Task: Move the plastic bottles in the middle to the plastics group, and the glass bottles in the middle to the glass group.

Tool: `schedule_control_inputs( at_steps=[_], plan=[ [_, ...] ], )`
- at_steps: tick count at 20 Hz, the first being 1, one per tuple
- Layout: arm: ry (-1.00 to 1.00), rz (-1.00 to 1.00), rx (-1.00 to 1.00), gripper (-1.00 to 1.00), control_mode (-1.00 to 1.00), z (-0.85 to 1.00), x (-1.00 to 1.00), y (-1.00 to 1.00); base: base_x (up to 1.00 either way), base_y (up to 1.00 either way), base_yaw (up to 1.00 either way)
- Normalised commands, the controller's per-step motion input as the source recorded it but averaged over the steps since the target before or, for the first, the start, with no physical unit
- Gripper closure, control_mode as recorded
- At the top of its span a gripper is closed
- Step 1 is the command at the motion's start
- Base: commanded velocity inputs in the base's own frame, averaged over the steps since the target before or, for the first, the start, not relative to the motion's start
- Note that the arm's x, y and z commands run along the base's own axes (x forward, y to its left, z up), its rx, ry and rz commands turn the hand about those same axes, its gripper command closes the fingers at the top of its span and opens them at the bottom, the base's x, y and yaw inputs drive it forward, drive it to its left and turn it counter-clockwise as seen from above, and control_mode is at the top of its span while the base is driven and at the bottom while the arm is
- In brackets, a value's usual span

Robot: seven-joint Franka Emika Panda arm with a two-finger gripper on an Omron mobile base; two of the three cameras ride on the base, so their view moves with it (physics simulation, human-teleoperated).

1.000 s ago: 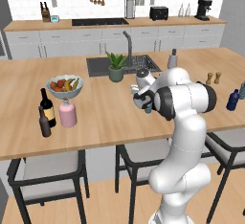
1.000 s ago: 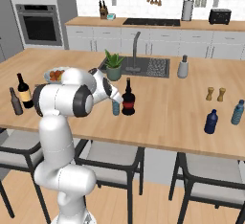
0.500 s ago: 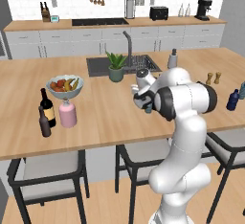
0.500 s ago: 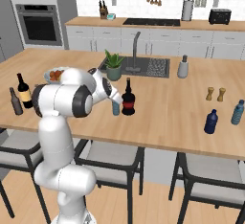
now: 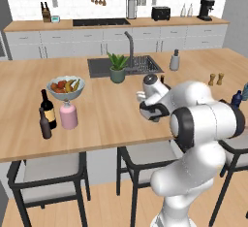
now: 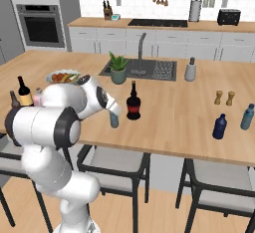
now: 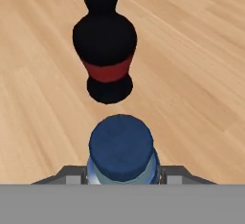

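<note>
Your pincer (image 7: 122, 177) grips the capped plastic bottle (image 7: 121, 152), already lifted off the surface (image 7: 191, 74). Glass bottle (image 7: 105, 46) at 12 o'clock waits; both moves remain.

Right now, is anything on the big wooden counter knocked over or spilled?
No, nothing stands out. The black bottle with the red label stands upright on the counter, and the small blue-capped bottle is held in the gripper, off the counter. The fruit bowl sits level, and no spill shows.
</note>
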Motion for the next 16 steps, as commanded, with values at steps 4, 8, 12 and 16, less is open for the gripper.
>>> schedule_control_inputs(
  at_steps=[4,8,12,16],
  plan=[
    [0.00,0.00,0.00,1.00,-1.00,0.63,-0.36,-0.54,0.00,0.00,0.00],
    [0.01,0.00,0.01,1.00,-1.00,0.56,0.03,-0.97,0.00,0.00,0.00],
    [0.05,0.00,0.07,1.00,-1.00,0.25,0.07,-1.00,0.00,0.00,0.00],
    [0.01,0.00,0.02,1.00,-1.00,0.01,0.00,-1.00,0.00,0.00,0.00]
  ],
)
